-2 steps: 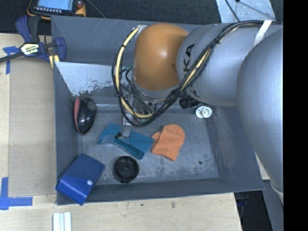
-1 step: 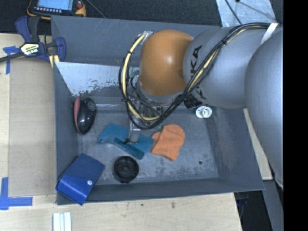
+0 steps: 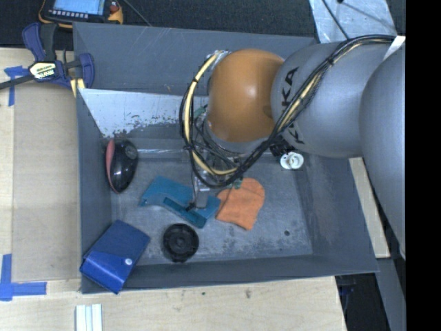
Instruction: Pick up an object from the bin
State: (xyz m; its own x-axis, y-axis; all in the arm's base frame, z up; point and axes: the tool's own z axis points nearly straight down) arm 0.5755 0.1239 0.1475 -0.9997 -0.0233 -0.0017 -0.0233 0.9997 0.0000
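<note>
My gripper reaches down from under the arm's wrist in the middle of the bin. Its tip sits on the right end of a teal bent plastic piece that lies flat on the bin floor. An orange cloth lies crumpled just right of the gripper, touching the teal piece's end. A black round disc rests a little below the gripper, near the front wall.
A black and red computer mouse lies at the left wall. A blue box leans in the front left corner. A small white ring-shaped part sits at the right, under the arm.
</note>
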